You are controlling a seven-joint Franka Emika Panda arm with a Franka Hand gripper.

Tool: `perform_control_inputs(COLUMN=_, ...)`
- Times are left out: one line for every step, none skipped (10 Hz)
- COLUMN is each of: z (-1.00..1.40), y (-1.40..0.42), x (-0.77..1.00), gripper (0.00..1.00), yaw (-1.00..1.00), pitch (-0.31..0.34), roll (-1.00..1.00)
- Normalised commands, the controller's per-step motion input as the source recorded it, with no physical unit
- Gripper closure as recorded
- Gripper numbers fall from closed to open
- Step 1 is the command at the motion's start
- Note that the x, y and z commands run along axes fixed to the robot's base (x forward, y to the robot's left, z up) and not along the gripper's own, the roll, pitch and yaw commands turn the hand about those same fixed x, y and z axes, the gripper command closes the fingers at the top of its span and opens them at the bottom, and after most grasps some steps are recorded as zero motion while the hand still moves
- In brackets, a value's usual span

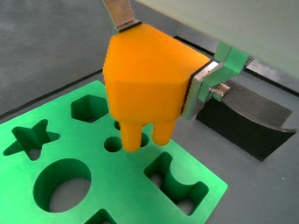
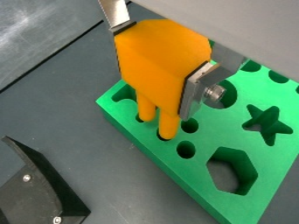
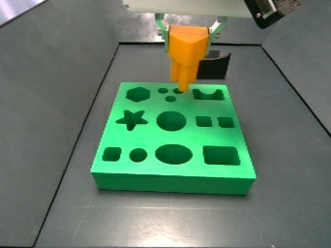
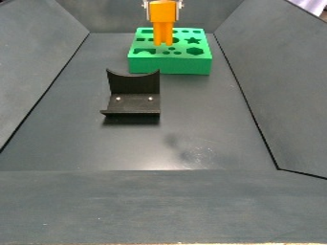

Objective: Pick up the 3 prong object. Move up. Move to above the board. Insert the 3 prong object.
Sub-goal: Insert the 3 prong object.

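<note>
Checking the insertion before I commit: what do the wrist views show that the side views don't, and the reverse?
Only the wrist views show up close the prongs of the 3 prong object hanging just above the board's three small holes, with the gripper jaws clamped on the block. Only the side views show the whole board and the fixture standing apart from it. Both show the orange block upright over the board.

No readable text, labels, brands or numbers anywhere. The 3 prong object point(image 1: 146, 83), the board point(image 3: 149, 155) and the fixture point(image 4: 130, 99) are all unmarked. Gripper point(image 2: 158, 66), clamped on the orange piece, carries no legible marking either.
</note>
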Motion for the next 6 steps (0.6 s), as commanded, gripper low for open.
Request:
perform_control_inputs(z=-0.16, y=-0.02, x=-0.05, gripper=1.00, yaw=0.00, pitch=-0.013, roll=0.04)
perform_control_inputs(z=-0.21, y=-0.01, x=-0.06, gripper=1.00, yaw=0.00, pitch=-0.004, roll=0.05)
perform_control_inputs(z=-0.24, y=0.00, x=-0.09, gripper=1.00, yaw=0.00, pitch=-0.020, roll=0.06)
perform_control_inputs(z=-0.21, y=-0.04, x=-0.09, gripper=1.00, yaw=0.00, pitch=-0.004, roll=0.05)
perform_control_inputs(z=-0.19, y=-0.02, x=-0.07, gripper=1.00, yaw=0.00, pitch=-0.020, roll=0.02)
perform_control_inputs(z=-0.19, y=-0.01, x=-0.07, gripper=1.00, yaw=0.00, pitch=-0.020, roll=0.03)
